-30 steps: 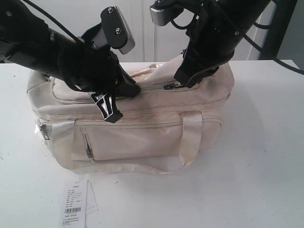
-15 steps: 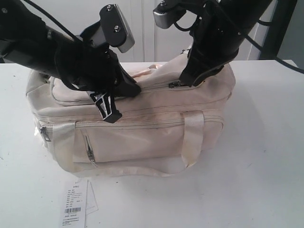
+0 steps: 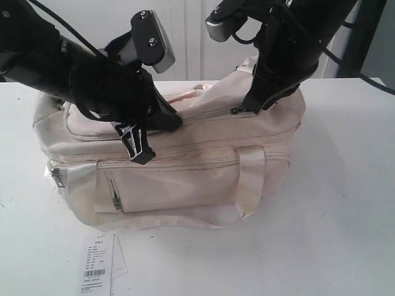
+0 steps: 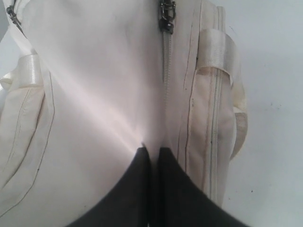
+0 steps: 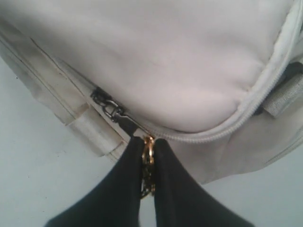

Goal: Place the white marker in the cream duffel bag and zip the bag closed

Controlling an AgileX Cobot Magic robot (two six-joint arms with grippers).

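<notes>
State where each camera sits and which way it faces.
Exterior: off the arms, facing the bag's front across the table; both arms, left hand and right hand show.
Left wrist: on the left arm, looking along its fingers, pinched on the bag top.
Right wrist: on the right arm, looking along fingers pinching a zip pull.
Shared: all three show the top zip.
</notes>
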